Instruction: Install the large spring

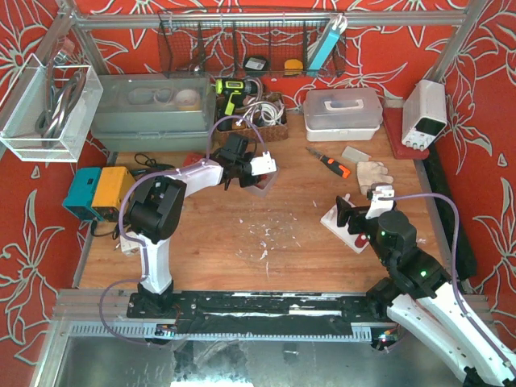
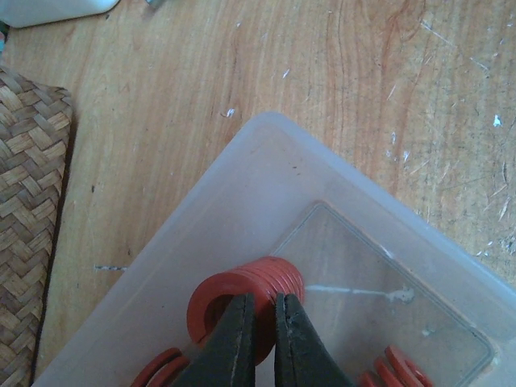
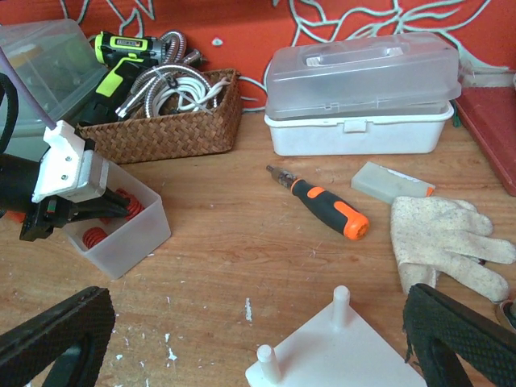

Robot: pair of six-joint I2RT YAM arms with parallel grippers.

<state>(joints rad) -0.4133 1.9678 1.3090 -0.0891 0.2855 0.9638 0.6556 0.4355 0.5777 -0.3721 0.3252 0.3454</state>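
A large red spring (image 2: 251, 280) lies in a translucent plastic bin (image 2: 242, 177) with other red springs (image 2: 401, 367). My left gripper (image 2: 264, 298) is shut on it, one finger inside the bore and the other outside, pinching the coil wall. From above, the left gripper (image 1: 247, 172) reaches into the bin (image 1: 261, 185) at the back centre. My right gripper (image 3: 258, 347) is open, its fingers (image 3: 48, 339) spread wide over a white base plate (image 3: 347, 359) with upright pegs (image 3: 341, 302). That plate (image 1: 339, 222) sits right of centre, under the right gripper (image 1: 360, 211).
Behind the bin stands a wicker basket (image 3: 161, 121) with a drill and hoses. A clear-lidded toolbox (image 3: 359, 89), an orange-handled screwdriver (image 3: 326, 201), a small pale block (image 3: 391, 181) and a work glove (image 3: 447, 238) lie at the back right. A power supply (image 1: 425, 113) stands far right.
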